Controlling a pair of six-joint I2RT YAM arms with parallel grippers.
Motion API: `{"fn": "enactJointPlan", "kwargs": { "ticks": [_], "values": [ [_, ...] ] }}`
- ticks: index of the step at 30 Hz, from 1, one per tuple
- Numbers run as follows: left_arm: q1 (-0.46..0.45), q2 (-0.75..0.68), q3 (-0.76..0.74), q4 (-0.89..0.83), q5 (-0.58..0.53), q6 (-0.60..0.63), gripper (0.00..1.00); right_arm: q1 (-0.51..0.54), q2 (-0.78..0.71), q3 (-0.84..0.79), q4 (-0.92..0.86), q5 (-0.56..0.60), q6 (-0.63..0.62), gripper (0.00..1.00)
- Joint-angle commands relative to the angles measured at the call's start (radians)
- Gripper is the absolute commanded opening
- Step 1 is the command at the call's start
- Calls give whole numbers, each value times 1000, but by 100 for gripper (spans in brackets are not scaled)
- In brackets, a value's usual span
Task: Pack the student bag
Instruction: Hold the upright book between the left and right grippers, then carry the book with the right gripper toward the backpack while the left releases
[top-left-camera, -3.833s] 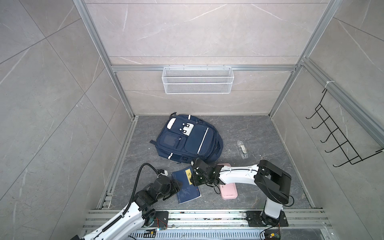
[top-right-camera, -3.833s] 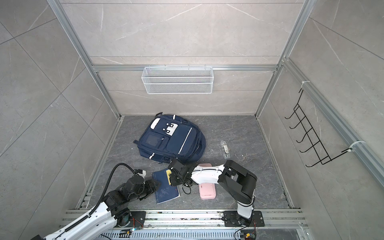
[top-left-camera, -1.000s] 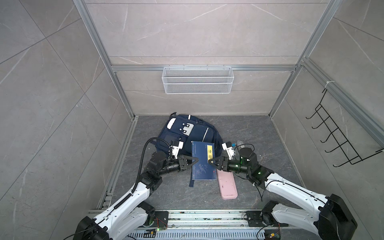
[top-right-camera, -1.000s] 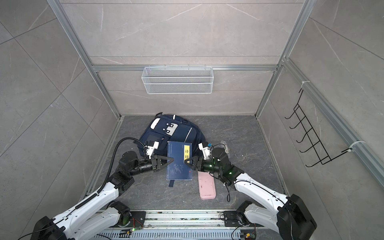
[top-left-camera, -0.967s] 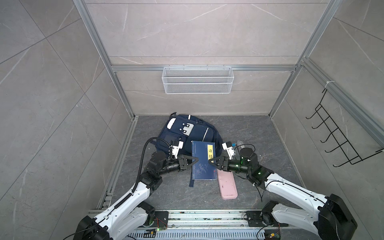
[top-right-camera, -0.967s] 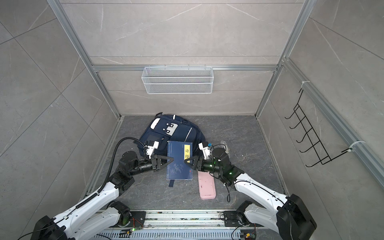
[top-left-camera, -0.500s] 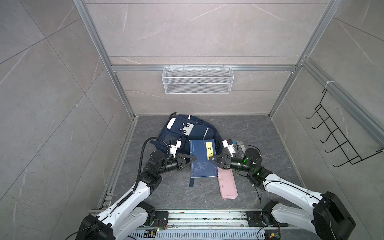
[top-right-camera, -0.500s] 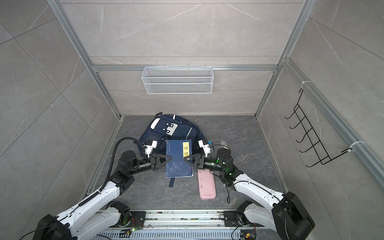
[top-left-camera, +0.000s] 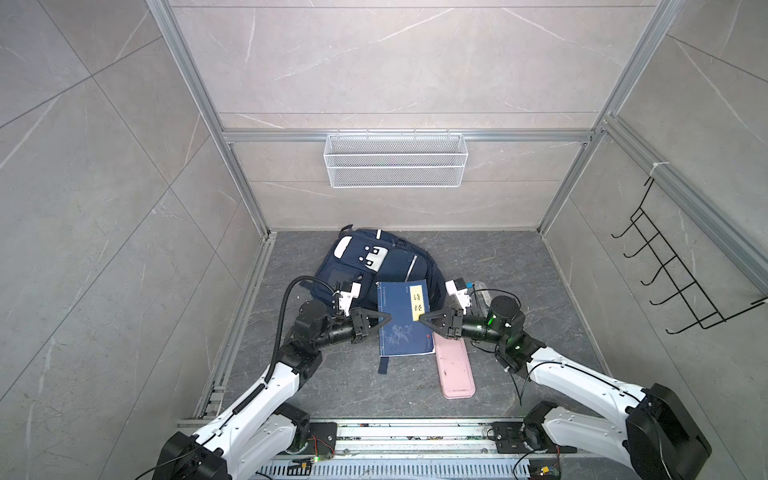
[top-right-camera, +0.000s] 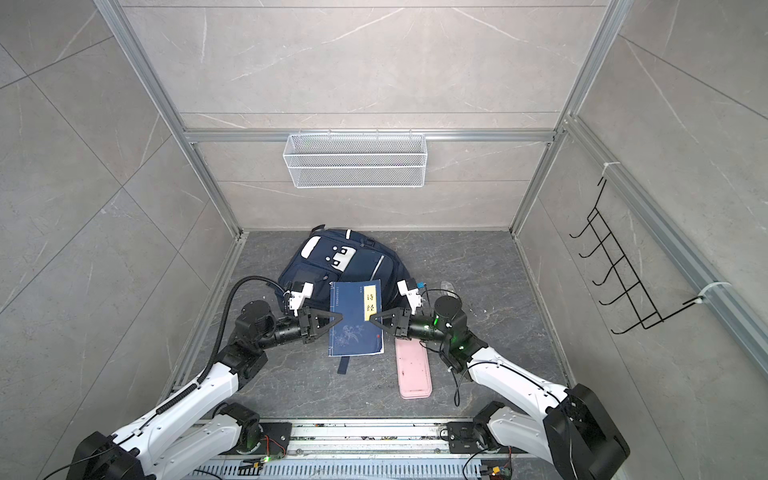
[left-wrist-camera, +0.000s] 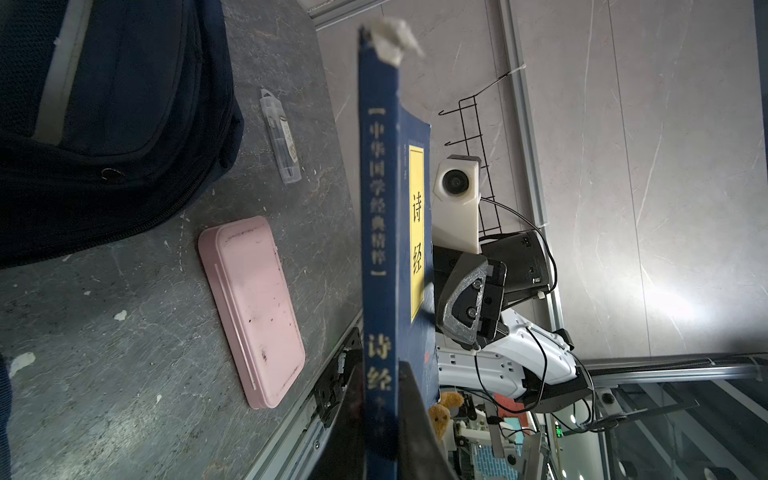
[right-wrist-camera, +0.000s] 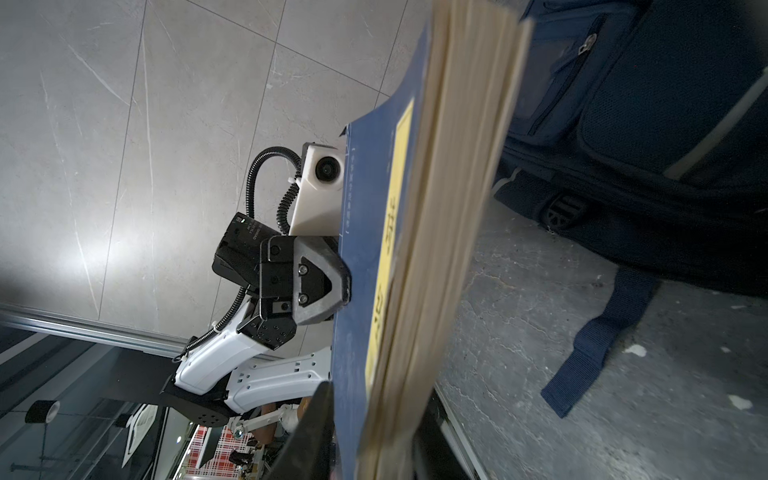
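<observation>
Two-sided hold on navy book (top-left-camera: 401, 336): spine pinched in left gripper (top-left-camera: 388, 317) jaws, page edge in right gripper (top-left-camera: 422, 320) jaws, near student bag (top-left-camera: 395, 266).

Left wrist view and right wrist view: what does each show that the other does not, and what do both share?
Only the left wrist view shows the flat pink rectangular case, the clear plastic tube, the right gripper and the gold-lettered spine of the navy-blue book with a yellow label. Only the right wrist view shows the book's cream page edge, a loose navy webbing strap and the left gripper. Both show that book, the large navy-blue fabric student bag and the grey floor.
</observation>
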Motion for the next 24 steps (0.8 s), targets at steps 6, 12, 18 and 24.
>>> {"fn": "enactJointPlan", "kwargs": {
  "ticks": [6, 12, 18, 24],
  "values": [
    [1, -2, 8, 21, 50, 37, 2, -8, 11, 12, 32, -8, 3, 14],
    [2, -1, 28, -64, 28, 83, 21, -30, -4, -1, -11, 22, -1, 0],
    [1, -29, 125, -376, -79, 253, 43, -112, -29, -37, -25, 38, 27, 0],
    [2, 12, 207, -568, -182, 361, 44, -222, -88, -47, -154, 67, -10, 0]
  ]
}}
